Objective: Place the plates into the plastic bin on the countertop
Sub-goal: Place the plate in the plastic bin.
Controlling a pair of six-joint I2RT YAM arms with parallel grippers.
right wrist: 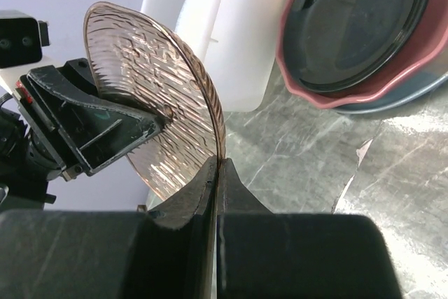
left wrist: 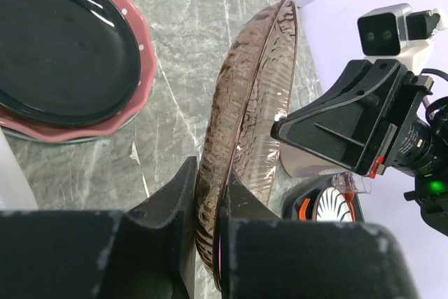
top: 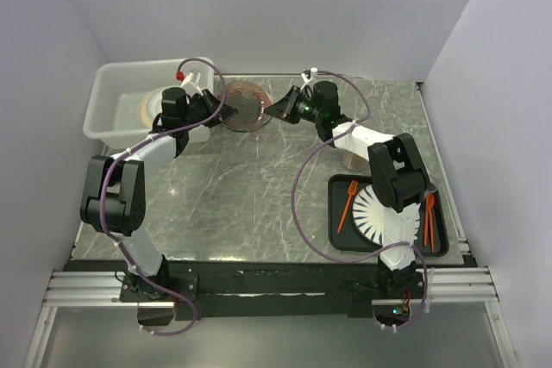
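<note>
Pink-tinted, translucent and ribbed, the glass plate (left wrist: 245,124) stands on edge, its rim pinched by both: left gripper (left wrist: 210,197) on one side, right gripper (right wrist: 218,173) opposite. Milky plastic bin (top: 108,96) w/ rolled rim sits just behind the left gripper; a tan plate (top: 145,109) seems to lie inside. Glossy black pink-rimmed plate (left wrist: 63,47), scalloped edge, tops a stack on the veined countertop (top: 250,196) near the grippers. Most plates look not yet binned.

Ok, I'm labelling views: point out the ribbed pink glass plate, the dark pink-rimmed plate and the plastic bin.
ribbed pink glass plate (left wrist: 245,124), left wrist view, its textured face.
dark pink-rimmed plate (right wrist: 357,19), right wrist view, its dark centre.
plastic bin (top: 107,101), top external view, its left wall.
</note>
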